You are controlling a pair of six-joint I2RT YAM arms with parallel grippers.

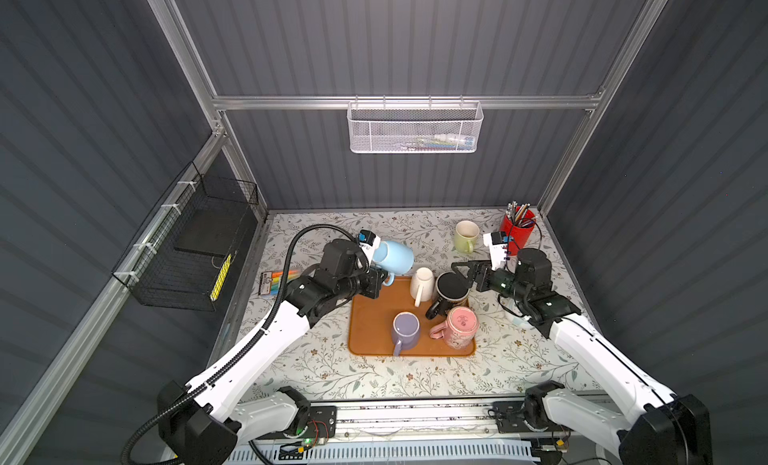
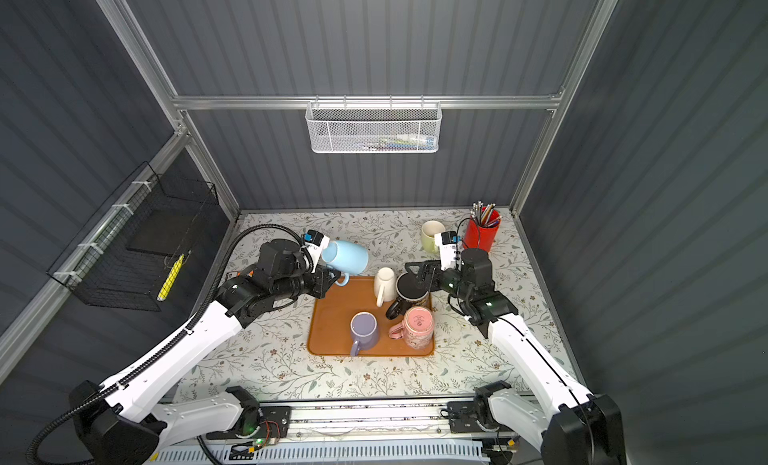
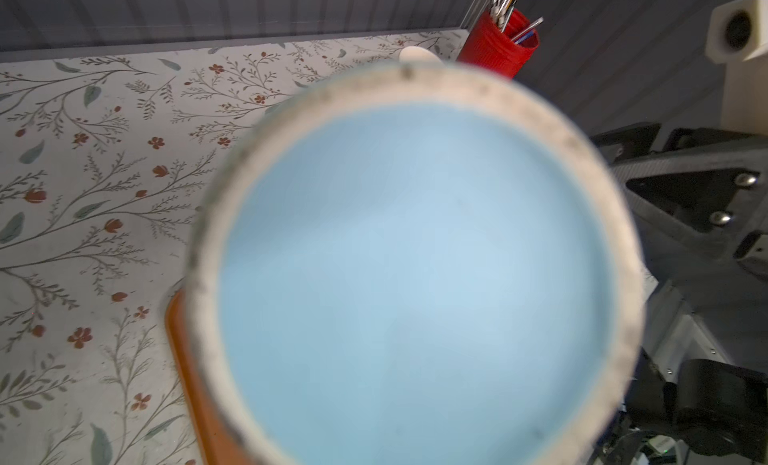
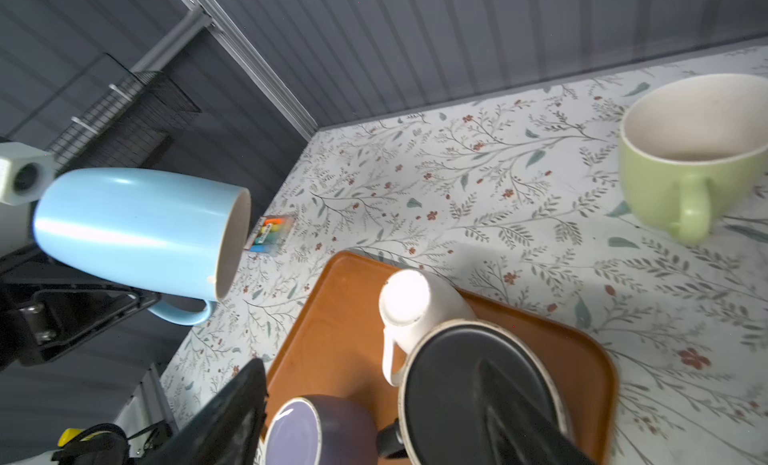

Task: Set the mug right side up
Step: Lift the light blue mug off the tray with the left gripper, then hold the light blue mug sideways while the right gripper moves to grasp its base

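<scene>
A light blue mug [image 1: 395, 257] [image 2: 348, 257] hangs in the air on its side above the tray's far left corner, handle down. My left gripper [image 1: 381, 279] [image 2: 331, 279] is shut on that handle. In the left wrist view the mug's base [image 3: 415, 276] fills the picture and hides the jaws. The right wrist view shows the blue mug [image 4: 133, 230] with its mouth sideways. My right gripper [image 1: 459, 276] [image 4: 370, 363] stands open well above an upside-down black mug [image 1: 451, 290] [image 4: 478, 392], holding nothing.
On the orange tray [image 1: 370, 330] also stand upside-down white [image 1: 422, 284], purple [image 1: 406, 326] and pink [image 1: 461, 326] mugs. A green mug [image 1: 466, 234] stands upright at the back, beside a red pen cup [image 1: 517, 232]. A marker pack [image 1: 276, 280] lies at the left.
</scene>
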